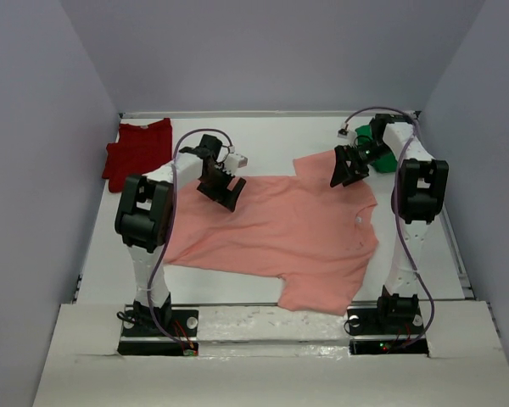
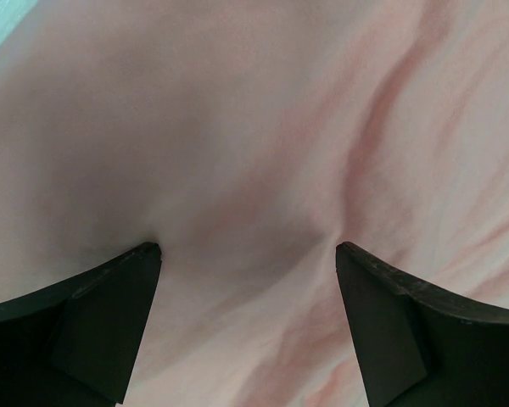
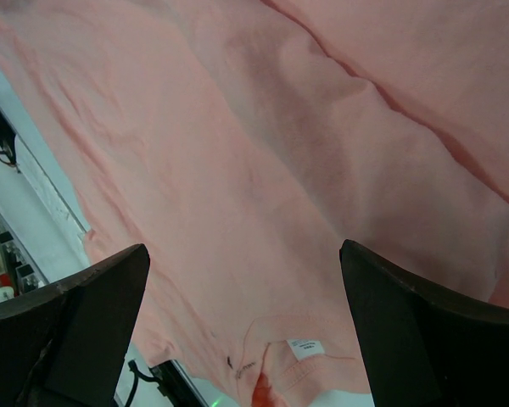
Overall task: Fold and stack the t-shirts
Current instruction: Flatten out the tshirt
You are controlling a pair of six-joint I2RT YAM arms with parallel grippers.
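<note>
Folding looks unstarted: left claw [image 1: 223,191] and right claw [image 1: 346,170] gape over the spread pink shirt [image 1: 280,242]; you'd pinch its edge next.

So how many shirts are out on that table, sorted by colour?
Salmon-pink cloth t-shirt, spread flat in the middle: 1
Dark red cloth t-shirt, far left corner: 1
Bright green cloth t-shirt, far right, partly hidden behind an arm: 1
Total: 3
</note>
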